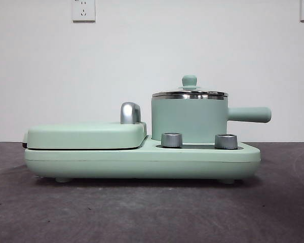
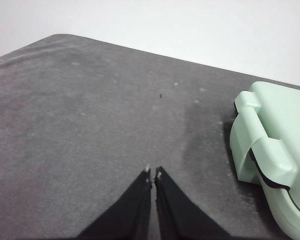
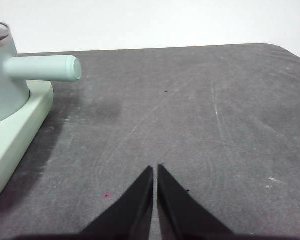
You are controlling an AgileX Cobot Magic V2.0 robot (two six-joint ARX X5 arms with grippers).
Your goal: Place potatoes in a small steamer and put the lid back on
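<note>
While lid [image 1: 189, 93] caps steamer [image 1: 189, 119] | grey table [image 1: 152, 212] | white wall [image 1: 152, 55]

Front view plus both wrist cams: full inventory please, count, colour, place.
small steamer: 1, mint green with steel rim, on the right of the base unit, side handle pointing right
lid: 1, glass with steel rim and mint knob, on the steamer
griddle cover: 1, mint green with chrome handle, closed, left of the steamer
base unit: 1, mint green, on the table
dials: 2, silver, in front of the steamer
table: 1, dark grey
wall sockets: 2, white, upper wall
potatoes: none visible
left gripper: black, shut, beside the griddle end
right gripper: black, shut, beside the steamer handle
</note>
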